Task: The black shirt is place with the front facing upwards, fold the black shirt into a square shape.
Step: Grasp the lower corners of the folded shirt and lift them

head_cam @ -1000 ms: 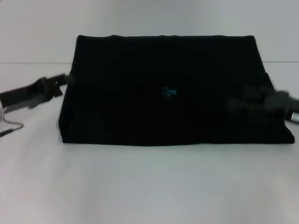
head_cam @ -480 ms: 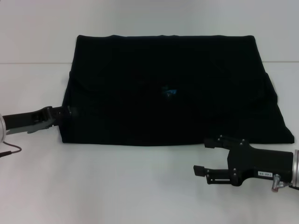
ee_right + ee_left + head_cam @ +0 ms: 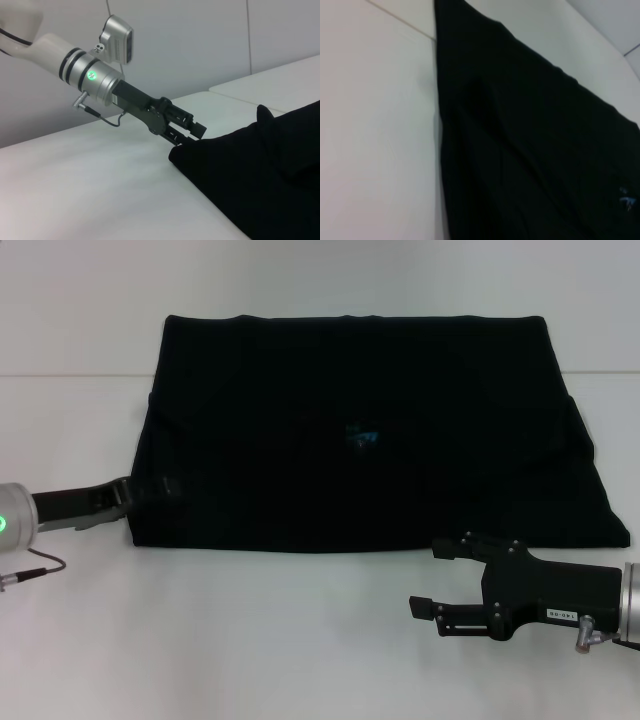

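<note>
- We see the black shirt point(image 3: 370, 430) lying flat on the white table point(image 3: 300, 640), folded into a wide block with its straight fold edge toward us and a small teal neck label point(image 3: 362, 436) near its middle.
- At the shirt's near left corner, the left gripper point(image 3: 150, 486) meets the cloth edge; from the right wrist view its fingertips point(image 3: 192, 134) sit right against that corner, but we cannot tell whether they are parted or pinching the fabric.
- The left arm point(image 3: 60, 508) reaches in low from the left side, sloping down toward the table, a green light glowing on its wrist.
- The right gripper point(image 3: 428, 578) sits off the shirt, just in front of the near right edge, over bare table and not touching the cloth.
- Its two fingers stand apart with nothing between them, pointing left along the shirt's near edge.
- In the left wrist view, only the shirt's side edge, its teal label and the table show.
</note>
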Motion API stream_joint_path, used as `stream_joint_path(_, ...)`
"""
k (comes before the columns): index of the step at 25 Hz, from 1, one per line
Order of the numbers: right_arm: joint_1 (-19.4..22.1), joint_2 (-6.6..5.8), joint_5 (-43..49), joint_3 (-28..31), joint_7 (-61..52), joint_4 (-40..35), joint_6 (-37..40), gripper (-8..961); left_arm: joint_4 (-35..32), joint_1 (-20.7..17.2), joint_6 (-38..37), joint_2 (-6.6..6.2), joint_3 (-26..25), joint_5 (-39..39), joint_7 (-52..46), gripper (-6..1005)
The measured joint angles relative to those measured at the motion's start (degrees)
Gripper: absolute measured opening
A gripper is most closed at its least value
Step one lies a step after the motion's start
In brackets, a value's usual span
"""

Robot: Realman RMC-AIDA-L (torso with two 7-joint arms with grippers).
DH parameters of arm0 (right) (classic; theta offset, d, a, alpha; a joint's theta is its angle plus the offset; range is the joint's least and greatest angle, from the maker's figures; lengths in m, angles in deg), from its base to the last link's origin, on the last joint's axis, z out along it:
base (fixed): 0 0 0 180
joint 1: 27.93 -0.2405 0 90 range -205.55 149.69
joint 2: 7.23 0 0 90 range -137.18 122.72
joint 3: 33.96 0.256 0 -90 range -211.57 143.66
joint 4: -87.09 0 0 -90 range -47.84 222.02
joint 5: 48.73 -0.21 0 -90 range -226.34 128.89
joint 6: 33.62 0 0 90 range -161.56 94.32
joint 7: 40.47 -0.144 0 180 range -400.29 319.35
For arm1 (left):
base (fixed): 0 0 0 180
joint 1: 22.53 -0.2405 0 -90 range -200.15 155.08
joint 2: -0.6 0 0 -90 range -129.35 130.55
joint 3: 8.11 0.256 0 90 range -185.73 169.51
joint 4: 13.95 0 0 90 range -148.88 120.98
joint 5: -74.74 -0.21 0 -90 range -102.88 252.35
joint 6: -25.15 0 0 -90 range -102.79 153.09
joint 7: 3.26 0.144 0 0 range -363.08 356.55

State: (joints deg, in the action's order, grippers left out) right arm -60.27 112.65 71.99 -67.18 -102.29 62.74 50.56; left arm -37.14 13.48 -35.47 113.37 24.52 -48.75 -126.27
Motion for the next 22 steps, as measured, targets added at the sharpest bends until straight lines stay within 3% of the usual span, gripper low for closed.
stream_joint_path(6, 0.0, 0.00, 0.0, 0.0, -0.2, 0.0, 0.0, 913, -0.3, 0.2, 0.5, 0.59, 0.6, 0.0, 0.0, 691)
stream_joint_path(18, 0.0, 0.00, 0.0, 0.5, -0.3, 0.5, 0.1, 911, 0.3, 0.7, -1.4, 0.12, 2.8, -1.0, -1.5, 644)
stream_joint_path(22, 0.1, -0.03, -0.1, 0.7, -0.4, 0.5, 0.1, 911, 0.1, 0.7, -1.6, 0.08, 3.3, -1.1, -1.3, 452)
